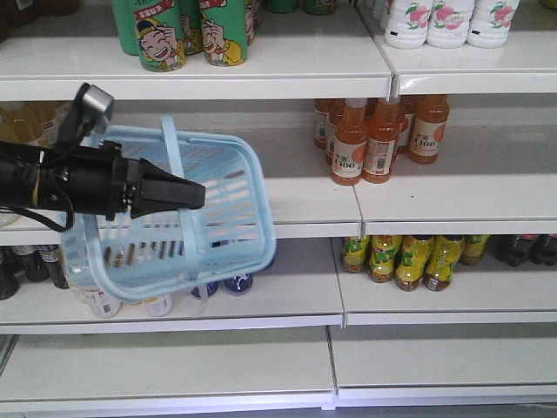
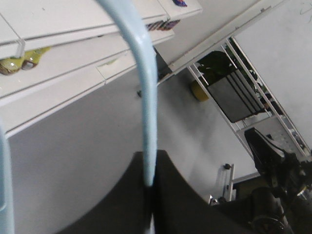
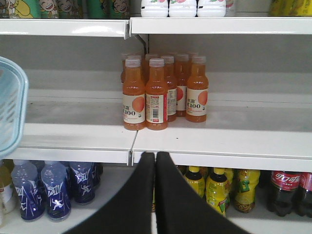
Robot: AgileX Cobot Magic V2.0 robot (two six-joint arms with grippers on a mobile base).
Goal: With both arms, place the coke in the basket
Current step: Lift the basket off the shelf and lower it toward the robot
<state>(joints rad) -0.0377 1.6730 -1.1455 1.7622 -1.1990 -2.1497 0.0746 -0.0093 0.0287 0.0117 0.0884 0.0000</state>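
Note:
The light blue basket (image 1: 222,187) hangs tilted in front of the shelves, its opening turned toward the camera. My left gripper (image 1: 193,193) reaches in from the left and is shut on the basket's pale blue handle (image 2: 146,92), which runs between its fingertips (image 2: 150,181). The basket's rim (image 3: 13,105) shows at the left edge of the right wrist view. Coke (image 3: 282,189), dark bottles with red labels, stands on the lower shelf at the far right (image 1: 524,249). My right gripper (image 3: 155,157) is shut and empty, facing the shelf edge, left of the coke.
Orange juice bottles (image 3: 157,92) stand on the middle shelf (image 1: 452,205). Yellow-labelled bottles (image 3: 217,187) stand beside the coke, blue bottles (image 3: 48,187) lower left. Green cans (image 1: 183,30) and white bottles (image 1: 448,22) fill the top shelf. A metal rack (image 2: 234,92) stands behind.

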